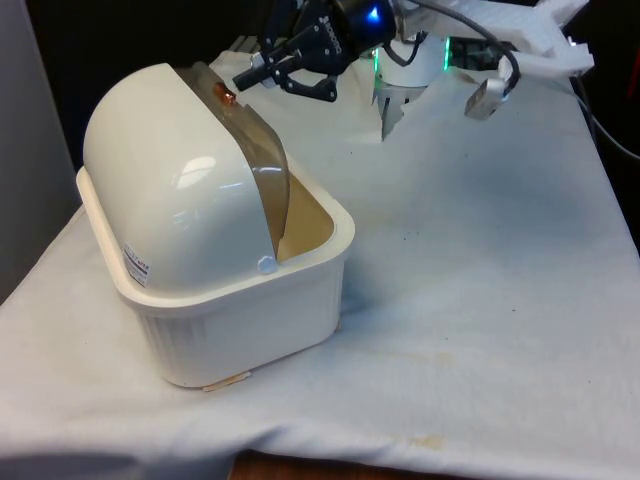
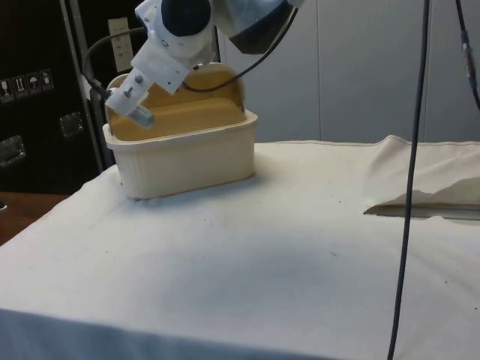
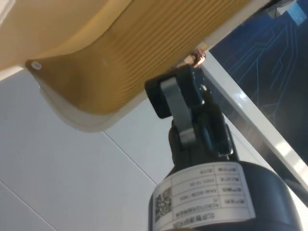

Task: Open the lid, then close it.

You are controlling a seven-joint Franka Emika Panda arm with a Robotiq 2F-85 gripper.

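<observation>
A white cloth (image 1: 480,300) covers the table, bare across its near part in the front view, with a few faint stains close to the near edge. On the front view's left stands a cream bread box (image 1: 250,300), a ribbed tub with a thick rim, turned so that its rounded white hood (image 1: 170,190) faces the camera. The lid (image 1: 262,170), a translucent brownish roll-top, is rolled up under the hood, so the inside of the tub lies open on the front view's right side of the box. In the side view the bread box (image 2: 187,154) sits at the far left corner of the table, its tan interior plainly visible above the rim.

Just beyond the box, the gripper (image 1: 252,72) reaches in from the robot's end and stands at the upper edge of the lid, beside a small copper-coloured knob (image 1: 227,96) on that edge. In the side view the arm's white camera mount, hiding the gripper (image 2: 133,105), points down and toward the box's open mouth, in front of the tan inner wall. The wrist view puts the fingers (image 3: 175,98) close together right at the lid's ribbed edge (image 3: 144,48), next to the knob (image 3: 196,58); whether they pinch the knob or merely touch it cannot be told, and no clear gap shows between them.

Farther back, the cloth bunches up into a folded ridge (image 2: 420,176) well apart from the box.
</observation>
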